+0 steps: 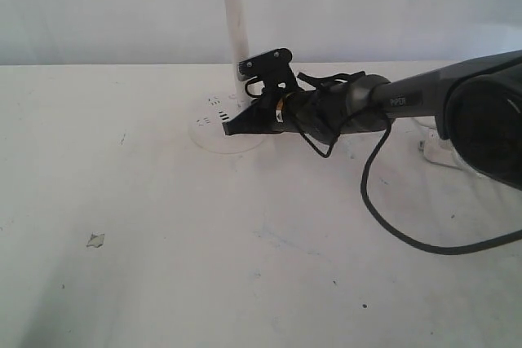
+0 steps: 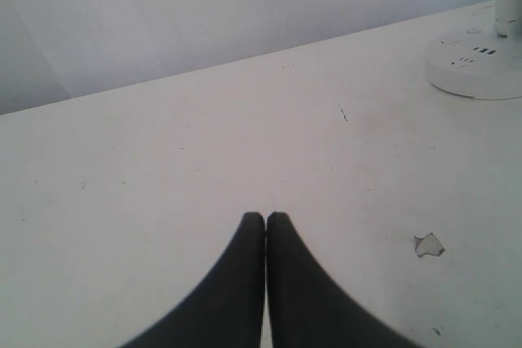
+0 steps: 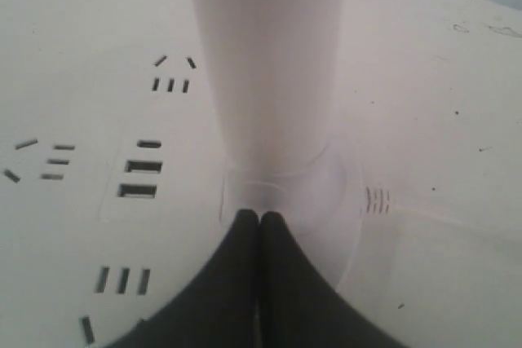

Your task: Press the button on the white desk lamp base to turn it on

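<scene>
The round white lamp base (image 1: 214,124) sits toward the back of the tabletop (image 1: 245,275), with its pole (image 1: 235,22) rising from it. The right hand (image 3: 261,216), closed and empty, has its tips over the base at the pole's foot. The left hand (image 2: 265,218), also closed, hovers over bare tabletop, well apart.

White desk lamp base (image 1: 208,132): white, dark slot pattern on top. Pole (image 1: 235,22): white. Worktop (image 1: 163,266): off-white, scattered dark specks. Right end effector (image 1: 232,129): black. Left end effector (image 2: 265,218): black. Cable (image 1: 364,185): black. Arm (image 1: 424,91): dark grey.
</scene>
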You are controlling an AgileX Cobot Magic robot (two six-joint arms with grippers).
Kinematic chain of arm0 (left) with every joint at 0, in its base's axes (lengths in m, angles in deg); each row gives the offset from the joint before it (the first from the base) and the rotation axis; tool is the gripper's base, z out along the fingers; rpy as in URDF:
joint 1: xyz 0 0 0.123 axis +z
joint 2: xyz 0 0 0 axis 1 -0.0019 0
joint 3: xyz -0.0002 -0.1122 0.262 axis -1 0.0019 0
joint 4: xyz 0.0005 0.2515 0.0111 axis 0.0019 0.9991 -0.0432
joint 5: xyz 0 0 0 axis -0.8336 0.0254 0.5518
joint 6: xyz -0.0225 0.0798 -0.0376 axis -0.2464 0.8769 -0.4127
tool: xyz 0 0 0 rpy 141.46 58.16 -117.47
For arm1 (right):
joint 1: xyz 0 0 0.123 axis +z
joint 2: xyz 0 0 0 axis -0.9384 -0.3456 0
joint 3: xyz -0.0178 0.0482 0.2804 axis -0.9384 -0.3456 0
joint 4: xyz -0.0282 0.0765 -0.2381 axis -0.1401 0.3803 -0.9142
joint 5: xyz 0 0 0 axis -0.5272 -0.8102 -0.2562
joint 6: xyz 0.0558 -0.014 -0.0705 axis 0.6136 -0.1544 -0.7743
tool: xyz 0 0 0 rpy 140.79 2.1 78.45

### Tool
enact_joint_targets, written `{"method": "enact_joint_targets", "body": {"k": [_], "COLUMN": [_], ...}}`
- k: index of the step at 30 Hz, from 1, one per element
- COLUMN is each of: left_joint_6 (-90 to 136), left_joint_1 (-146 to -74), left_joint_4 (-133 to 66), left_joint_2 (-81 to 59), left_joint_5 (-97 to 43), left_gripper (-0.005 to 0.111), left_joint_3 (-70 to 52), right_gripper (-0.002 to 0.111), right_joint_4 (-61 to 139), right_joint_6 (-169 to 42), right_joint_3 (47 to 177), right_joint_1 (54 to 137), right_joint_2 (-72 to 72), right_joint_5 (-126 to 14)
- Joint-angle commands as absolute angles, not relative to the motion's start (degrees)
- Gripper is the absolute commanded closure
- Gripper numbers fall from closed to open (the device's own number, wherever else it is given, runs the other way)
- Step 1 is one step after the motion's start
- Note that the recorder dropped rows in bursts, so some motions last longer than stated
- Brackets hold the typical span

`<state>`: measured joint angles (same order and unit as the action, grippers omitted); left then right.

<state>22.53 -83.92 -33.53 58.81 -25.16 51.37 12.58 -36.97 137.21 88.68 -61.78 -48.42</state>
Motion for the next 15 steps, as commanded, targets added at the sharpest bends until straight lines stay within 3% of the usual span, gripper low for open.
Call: {"method": "enact_joint_targets", "body": {"k": [1, 15], "left_joint_6": [22.4, 22.4], "left_joint_1": [-83.8, -83.8], "left_joint_4": [-33.9, -33.9], "left_joint_2": [59.0, 59.0], "left_joint_5": [-25.4, -25.4], "left_gripper": [0.107, 0.107], "left_joint_3": [51.6, 51.6], "right_gripper": [0.108, 0.108], "right_joint_4": [12.0, 12.0], "right_joint_6": [-37.0, -37.0], "right_joint_3": [137.0, 136.3], "right_joint_1": [88.6, 88.7], "right_joint_2": [-60.3, -57.9], "right_joint_5": [-50.1, -51.5]}}
